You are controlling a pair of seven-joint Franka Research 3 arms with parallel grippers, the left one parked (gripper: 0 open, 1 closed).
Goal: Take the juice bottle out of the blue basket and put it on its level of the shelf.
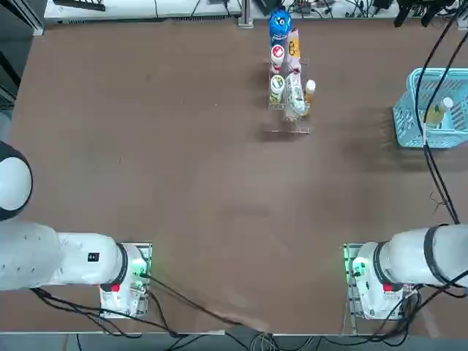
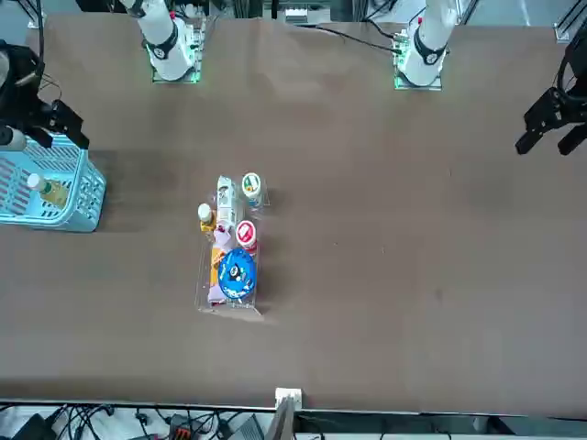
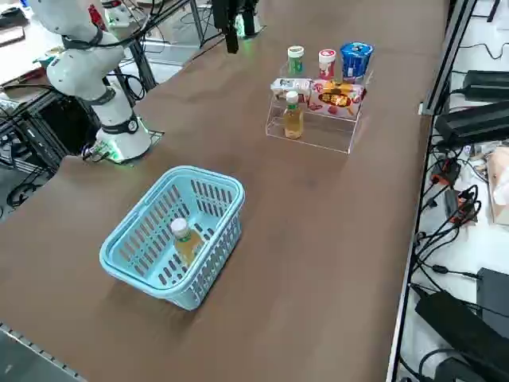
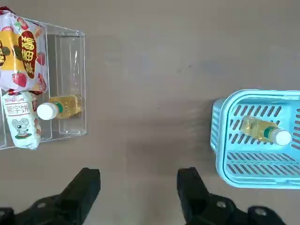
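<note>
One juice bottle [image 4: 263, 131], pale yellow, white cap, in blue basket [image 4: 220, 140], fingers [image 4: 138, 187] open.

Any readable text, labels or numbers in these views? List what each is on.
Nothing reads with certainty.
Red-and-yellow snack pack on the shelf: large Chinese characters, too blurred to quote.
White mouse pack: Chinese characters, too blurred.
Blue-lidded cup, red-lidded cup: print too small.
Juice bottle in the blue basket: no legible label.
Right gripper, open, raised near the basket: no text.
</note>
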